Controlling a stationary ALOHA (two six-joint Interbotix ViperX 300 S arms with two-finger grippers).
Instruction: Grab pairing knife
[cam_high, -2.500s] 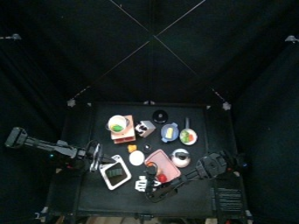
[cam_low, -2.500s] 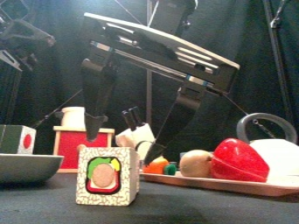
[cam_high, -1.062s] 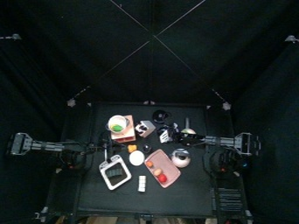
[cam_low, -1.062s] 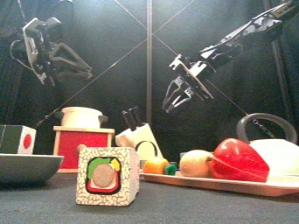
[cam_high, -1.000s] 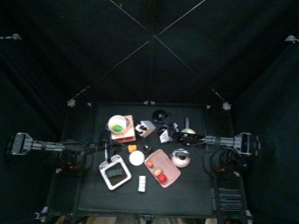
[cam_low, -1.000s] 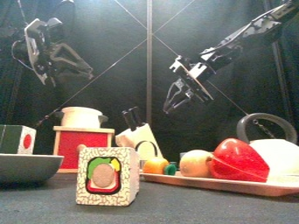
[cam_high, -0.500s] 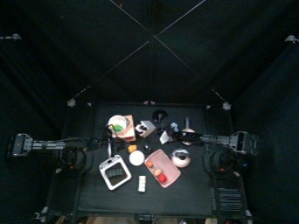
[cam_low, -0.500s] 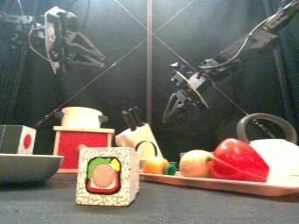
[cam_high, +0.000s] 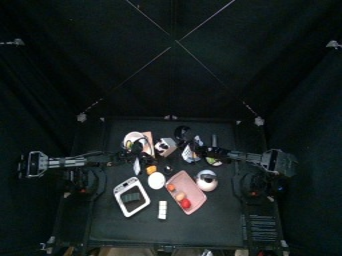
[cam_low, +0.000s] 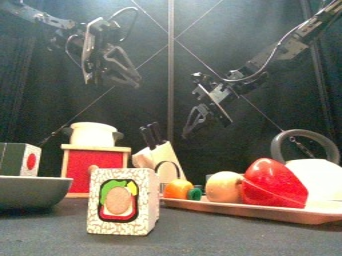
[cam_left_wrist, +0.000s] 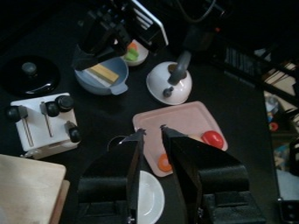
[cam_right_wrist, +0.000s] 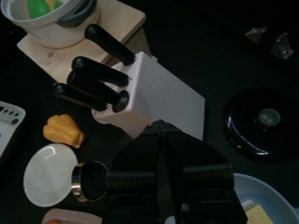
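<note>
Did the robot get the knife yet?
Not yet. The knife block is full of black handles, none pulled out. The right hand hangs in the air above the block, holding nothing. The left hand is up high, empty. Reaching down, gripping one handle and lifting it remain.

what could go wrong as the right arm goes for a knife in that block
The black handles sit packed close together in the white knife block, so the right pincer could clamp two at once or pick the wrong knife. The block stands beside the wooden board with the bowl, and a skewed pull might tip it against them. The left pincer hangs nearby, so the arms could crowd.
</note>
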